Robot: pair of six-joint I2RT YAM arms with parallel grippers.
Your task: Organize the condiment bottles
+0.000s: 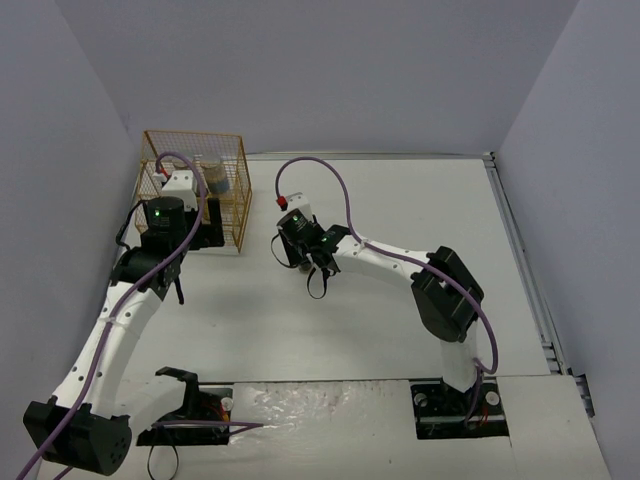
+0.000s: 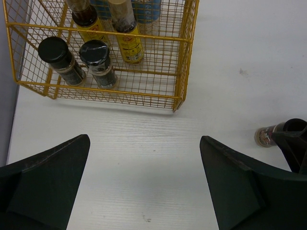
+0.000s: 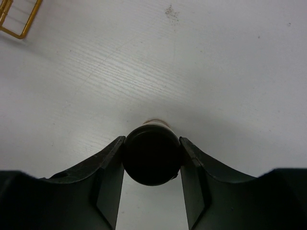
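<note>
Right gripper (image 3: 151, 143) is clamping the black-lidded jar (image 3: 151, 162), lid toward wrist; rack (image 1: 243, 200) is sitting off to its left.

We read this as a robotics lab cell, not a kitchen. A bare white worktop (image 1: 430, 200) is boxed by plain grey-violet panels (image 1: 320, 70) at its far, left and right edges. A left arm (image 1: 105, 335) and a right arm (image 1: 385, 260) are bolted at its near edge, trailing purple cables (image 1: 320, 161). Condiment bottles (image 2: 98, 60) in a gold wire rack (image 1: 238, 200) at the far left corner are the one household touch.
</note>
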